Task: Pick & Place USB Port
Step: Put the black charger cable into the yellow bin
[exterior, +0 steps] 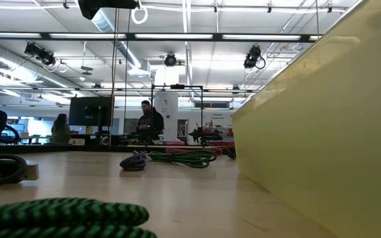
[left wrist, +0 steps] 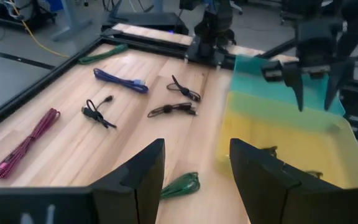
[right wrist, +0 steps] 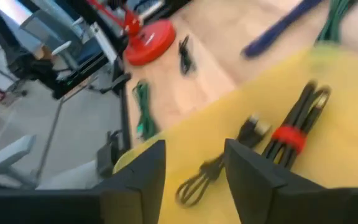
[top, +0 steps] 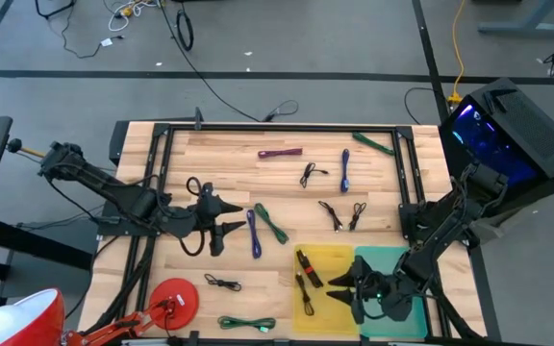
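Note:
Several bundled USB cables lie on the wooden table: a blue one (top: 254, 234) and a green one (top: 272, 223) just right of my left gripper (top: 234, 217), which hovers open with nothing between its fingers (left wrist: 196, 149). My right gripper (top: 338, 286) is open above the yellow bin (top: 333, 258). Its wrist view looks down between the fingers (right wrist: 194, 149) at a black cable with a red tie (right wrist: 291, 134) and another black cable (right wrist: 197, 183) lying on the bin's floor. The teal bin (top: 397, 261) stands right of the yellow one.
More cables lie scattered: magenta (top: 280, 152), blue (top: 344, 168), green (top: 373, 142), three black ones (top: 313, 173) (top: 330, 213) (top: 357, 213), another black (top: 221, 283) and green (top: 246, 324) near the front edge. A red round base (top: 173, 296) stands front left. A black frame (top: 277, 129) rims the table.

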